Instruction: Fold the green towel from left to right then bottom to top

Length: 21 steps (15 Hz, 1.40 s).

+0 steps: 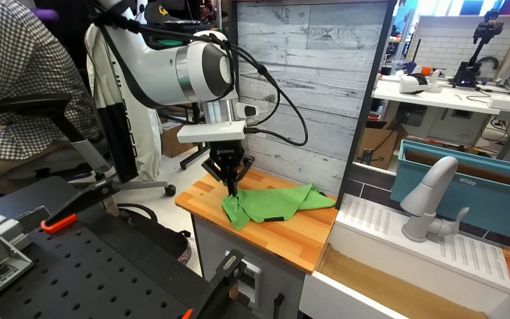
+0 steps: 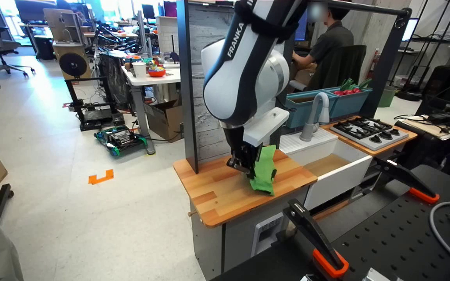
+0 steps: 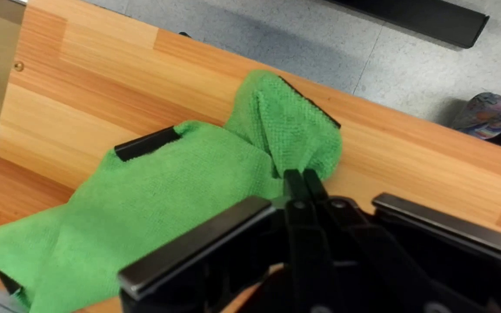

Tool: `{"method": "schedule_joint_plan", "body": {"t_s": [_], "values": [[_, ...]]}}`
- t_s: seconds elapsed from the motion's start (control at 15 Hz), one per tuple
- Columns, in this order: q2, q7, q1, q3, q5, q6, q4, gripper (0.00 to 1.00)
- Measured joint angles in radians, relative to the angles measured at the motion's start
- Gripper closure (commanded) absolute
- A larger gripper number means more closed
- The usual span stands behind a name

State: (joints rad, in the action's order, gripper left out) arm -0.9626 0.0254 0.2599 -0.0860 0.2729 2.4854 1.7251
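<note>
Green towel (image 3: 159, 191) lies rumpled on the wood counter (image 1: 299, 243), stretched out lengthwise, w/ blk strips (image 3: 146, 143) at its edges. One end is bunched at the gripper (image 3: 303, 176): in the wrist view the fingers (image 3: 293, 184) stand nearly tog., just a thin line btwn them, pinching some cloth, tips pointing down at the counter. At the opp. end the towel tapers to a pointed flap near the foot of a dk post (image 1: 365, 106). Behind the towel, a grey plank panel (image 1: 299, 84). White arm (image 1: 162, 77) hangs over all this, blk cables (image 1: 261, 69) looped off it.

Right beside the counter, a white sink (image 2: 338, 185), brown inside at the bottom; grey tap (image 1: 430, 199) upright on its ribbed ledge, teal planter (image 1: 485, 204) behind. Past the sink, in an exterior view, a stove (image 2: 365, 134) w/ blk grates & knobs; radishes (image 2: 348, 92), red w/ green tops, in the planter's far box. Foreground in both exterior views: blk bench (image 1: 109, 279) full of holes, 2 clamps (image 1: 80, 203) along its edge, blk w/ orange tips. In an exterior view, a seated person (image 1: 38, 66) in a checked shirt at the side, & a white headset (image 1: 412, 83) on a desk (image 1: 441, 97) in the bg.
</note>
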Motion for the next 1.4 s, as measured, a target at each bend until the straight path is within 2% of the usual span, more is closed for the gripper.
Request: {"method": "schedule_joint_plan", "body": {"t_s": [0.33,0.8,1.4], "values": [[0.073,0.020,-0.020,-0.014,-0.001,0.000,0.019,0.99],[0.153,0.037,-0.122,-0.021,-0.007,0.000,0.037,0.99],[0.137,0.037,-0.233,-0.024,-0.049,-0.013,-0.034,0.99]]}}
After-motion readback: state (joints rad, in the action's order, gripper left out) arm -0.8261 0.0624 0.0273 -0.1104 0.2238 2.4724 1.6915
